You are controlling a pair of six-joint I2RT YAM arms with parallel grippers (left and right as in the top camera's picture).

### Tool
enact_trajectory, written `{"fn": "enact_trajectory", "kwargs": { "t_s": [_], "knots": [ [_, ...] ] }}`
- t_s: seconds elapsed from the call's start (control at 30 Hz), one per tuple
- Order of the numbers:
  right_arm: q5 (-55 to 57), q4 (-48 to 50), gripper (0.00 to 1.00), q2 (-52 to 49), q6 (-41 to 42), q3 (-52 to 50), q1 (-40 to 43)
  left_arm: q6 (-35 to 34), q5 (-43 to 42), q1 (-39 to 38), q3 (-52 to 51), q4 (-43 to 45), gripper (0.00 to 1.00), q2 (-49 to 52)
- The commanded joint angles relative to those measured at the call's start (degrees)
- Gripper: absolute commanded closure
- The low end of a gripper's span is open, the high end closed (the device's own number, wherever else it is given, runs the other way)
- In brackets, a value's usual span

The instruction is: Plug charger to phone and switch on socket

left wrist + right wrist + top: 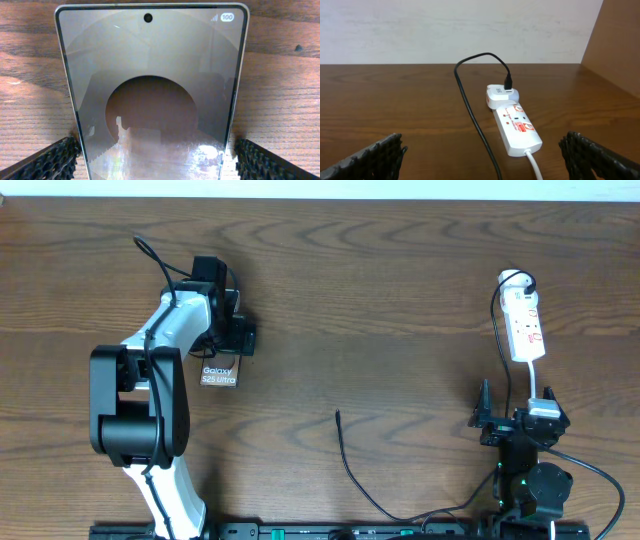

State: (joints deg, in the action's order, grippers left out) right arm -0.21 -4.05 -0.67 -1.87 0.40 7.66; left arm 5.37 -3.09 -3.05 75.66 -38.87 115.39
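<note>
The phone (152,85) lies flat on the table, its glossy screen filling the left wrist view. In the overhead view only its lettered end (219,375) shows below the arm. My left gripper (156,152) (228,345) is open, with one finger on each side of the phone's near end, close to its edges. The charger cable's free plug tip (338,414) rests mid-table; its other end sits in a white adapter (501,94) on the socket strip (517,127) (525,325). My right gripper (482,155) (517,405) hangs open short of the strip, holding nothing.
The black charger cable (470,110) runs from the adapter towards my right gripper, then loops along the front table edge (400,518). The strip's white cord (535,165) leads under the right gripper. A wall rises behind the table.
</note>
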Motion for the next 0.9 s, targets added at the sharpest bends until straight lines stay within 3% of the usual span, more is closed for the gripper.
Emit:
{"fn": "enact_trajectory", "kwargs": {
  "t_s": [0.0, 0.43, 0.87],
  "knots": [
    [0.3, -0.3, 0.01, 0.4, 0.5, -0.1, 0.3, 0.6, 2.3, 0.1, -2.2, -0.5, 0.02, 1.4],
    [0.3, -0.3, 0.01, 0.4, 0.5, -0.1, 0.3, 0.6, 2.3, 0.1, -2.2, -0.5, 0.01, 1.4],
    [0.3, -0.3, 0.01, 0.4, 0.5, -0.1, 0.3, 0.6, 2.3, 0.1, -2.2, -0.5, 0.06, 1.4]
  ]
}}
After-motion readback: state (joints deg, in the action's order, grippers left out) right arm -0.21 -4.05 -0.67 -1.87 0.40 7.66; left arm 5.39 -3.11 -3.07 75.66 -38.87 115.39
